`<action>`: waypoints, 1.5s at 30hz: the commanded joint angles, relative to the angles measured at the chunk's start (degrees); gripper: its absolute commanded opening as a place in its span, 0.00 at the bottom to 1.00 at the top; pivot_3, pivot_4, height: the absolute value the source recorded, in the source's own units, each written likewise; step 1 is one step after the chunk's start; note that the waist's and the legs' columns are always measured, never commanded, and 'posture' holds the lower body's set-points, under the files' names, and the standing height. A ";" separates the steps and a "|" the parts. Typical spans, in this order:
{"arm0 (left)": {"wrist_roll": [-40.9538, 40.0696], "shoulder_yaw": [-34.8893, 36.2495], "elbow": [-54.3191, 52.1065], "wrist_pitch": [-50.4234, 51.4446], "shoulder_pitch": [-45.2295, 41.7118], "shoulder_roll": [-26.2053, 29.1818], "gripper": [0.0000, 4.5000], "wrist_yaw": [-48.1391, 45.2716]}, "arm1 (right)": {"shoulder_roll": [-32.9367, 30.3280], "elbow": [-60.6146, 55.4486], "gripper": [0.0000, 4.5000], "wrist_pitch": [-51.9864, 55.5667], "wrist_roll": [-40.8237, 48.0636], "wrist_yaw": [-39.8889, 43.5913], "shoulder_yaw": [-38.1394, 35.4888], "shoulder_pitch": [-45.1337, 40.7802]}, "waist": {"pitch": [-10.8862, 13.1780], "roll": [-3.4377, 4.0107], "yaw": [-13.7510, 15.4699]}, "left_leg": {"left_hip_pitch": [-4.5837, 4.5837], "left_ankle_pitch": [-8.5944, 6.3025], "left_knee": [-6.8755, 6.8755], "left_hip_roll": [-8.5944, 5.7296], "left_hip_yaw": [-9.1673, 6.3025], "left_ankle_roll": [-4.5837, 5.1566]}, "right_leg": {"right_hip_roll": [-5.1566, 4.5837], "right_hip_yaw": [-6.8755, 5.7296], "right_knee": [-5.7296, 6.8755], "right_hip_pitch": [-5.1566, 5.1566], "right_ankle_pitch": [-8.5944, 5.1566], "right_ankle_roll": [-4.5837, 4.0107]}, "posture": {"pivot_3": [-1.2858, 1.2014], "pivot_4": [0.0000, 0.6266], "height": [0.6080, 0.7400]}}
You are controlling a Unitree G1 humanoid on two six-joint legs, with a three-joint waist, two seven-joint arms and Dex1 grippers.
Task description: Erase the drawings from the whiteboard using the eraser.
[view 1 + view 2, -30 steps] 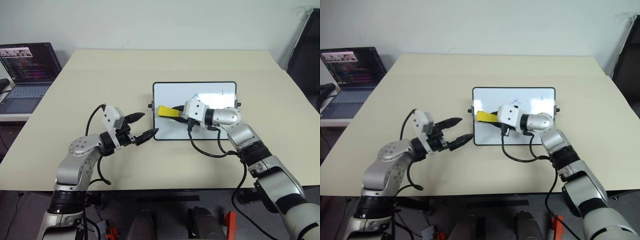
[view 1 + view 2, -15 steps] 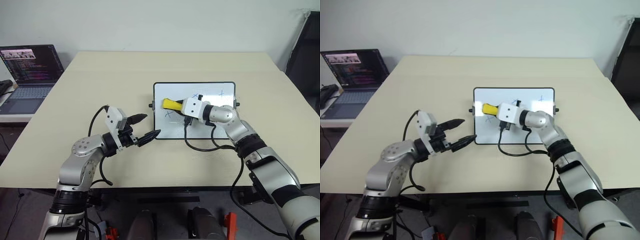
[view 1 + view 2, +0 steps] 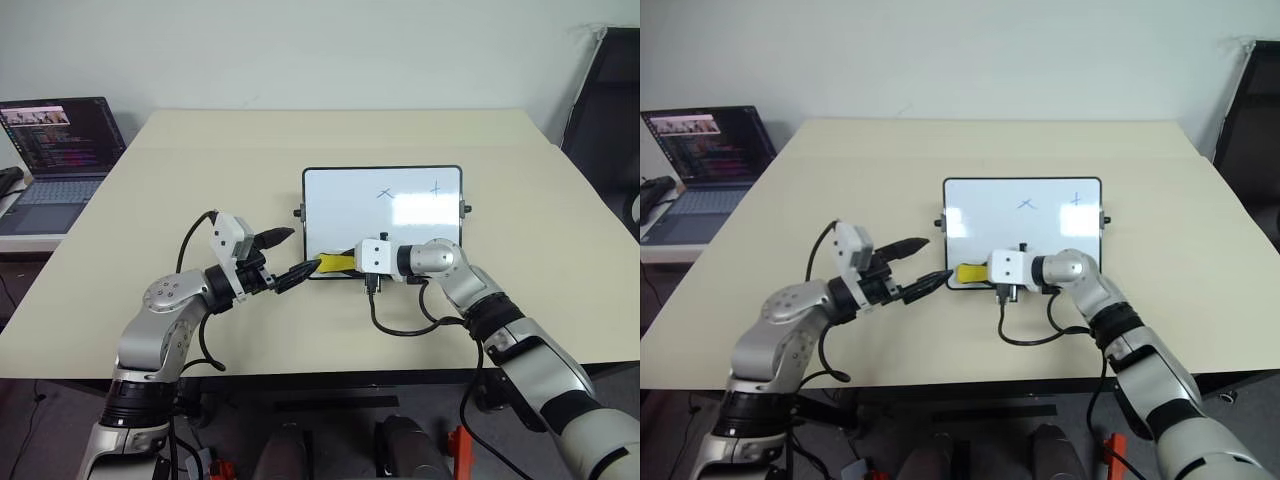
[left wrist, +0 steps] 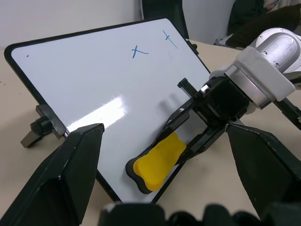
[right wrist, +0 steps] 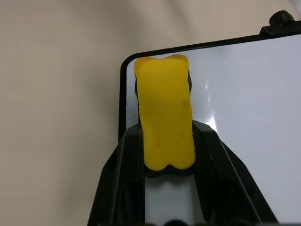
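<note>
Right gripper [image 3: 342, 264] reaches in from the right, tilted slightly down, clenched on the small yellow oblong eraser [image 5: 165, 115], which sits flat on the near-left corner of the glossy white black-framed whiteboard [image 3: 350, 205]. 2 thin blue pen drawings [image 3: 384, 193] show near the board's far right. Left gripper [image 3: 288, 255] hovers level just left of the board, fingers spread, holding nothing, above the beige table [image 3: 180, 180].

Head stereo views looked forward and down from above the table [image 3: 480, 130], sharing the whiteboard [image 3: 350, 200] at frame centre. The left wrist view faced the board's near corner closely; the right wrist view looked closer still along the eraser [image 5: 164, 117].
</note>
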 commanded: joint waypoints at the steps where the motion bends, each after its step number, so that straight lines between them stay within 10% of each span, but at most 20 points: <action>1: -0.51 1.56 -0.22 -1.43 -1.53 0.76 1.00 -0.50 | -0.47 4.73 0.22 1.64 -1.95 -7.61 -2.69 -3.66 | 0.01 0.00 -0.20 | 0.01 0.01 0.01 0.00 0.00 0.02 | 0.00 0.00 0.01 0.00 0.02 -0.02 | 0.52 0.24 1.00; 8: -1.59 2.36 -1.19 -0.79 -2.65 1.22 1.00 -0.90 | -1.71 -10.85 0.22 9.32 12.16 3.22 -10.13 -1.95 | 0.06 -0.03 -0.11 | -0.22 0.08 -0.07 -0.01 -0.10 0.13 | 0.00 -0.08 -0.11 -0.10 0.07 -0.06 | 0.52 0.24 1.00; 18: -3.61 4.63 -3.40 1.73 -6.65 5.92 1.00 -2.20 | -24.71 -46.73 0.22 35.93 28.45 17.05 -22.54 9.53 | 0.14 -0.03 0.98 | -1.30 -0.16 -0.35 -0.01 -0.20 -0.16 | -0.05 -0.25 -0.17 -1.18 0.03 0.05 | 0.52 0.24 1.00; 26: -2.35 3.71 -0.29 1.05 -8.70 7.90 1.00 -4.27 | -38.95 -49.29 0.22 40.09 29.77 20.64 -28.64 20.40 | 0.18 -0.08 0.66 | -1.24 -0.17 -0.55 -0.01 -0.03 -0.17 | -0.07 -0.19 -0.39 -1.16 -0.12 0.19 | 0.52 0.24 1.00; 45: -0.63 3.72 0.10 0.34 -10.19 10.40 1.00 -6.35 | -42.25 -46.69 0.22 38.38 28.31 21.69 -28.06 20.32 | 0.21 -0.11 0.75 | -1.25 -0.16 -0.55 0.01 0.03 -0.18 | -0.06 -0.14 -0.56 -1.13 -0.14 0.27 | 0.52 0.24 1.00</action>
